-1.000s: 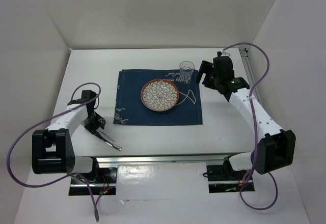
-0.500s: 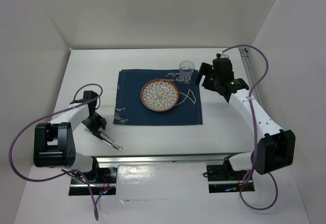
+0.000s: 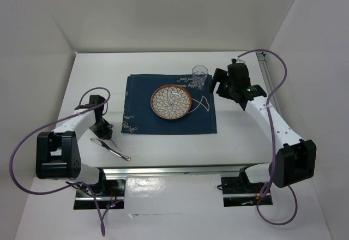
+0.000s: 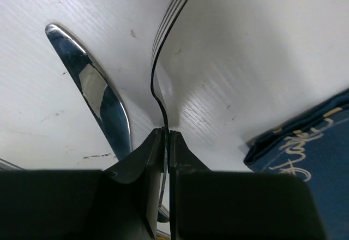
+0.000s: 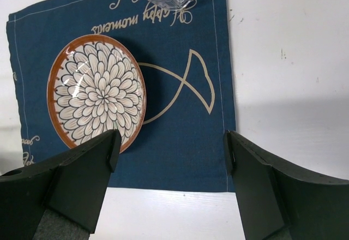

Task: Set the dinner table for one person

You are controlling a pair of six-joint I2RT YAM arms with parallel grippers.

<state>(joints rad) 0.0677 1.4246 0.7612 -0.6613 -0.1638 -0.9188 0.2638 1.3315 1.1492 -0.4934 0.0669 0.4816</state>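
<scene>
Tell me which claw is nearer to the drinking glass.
Right. The right claw hangs open just right of the glass, apart from it. The left claw is far off, beyond the left edge of the placemat, shut on a thin cutlery piece.

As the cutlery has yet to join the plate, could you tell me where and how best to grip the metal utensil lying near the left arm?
Probably mid-length on the metal utensil, coming straight down with the jaws across its narrow width: it lies flat on the dinner table, so its sides offer little. The left gripper is shut on a fork.
</scene>
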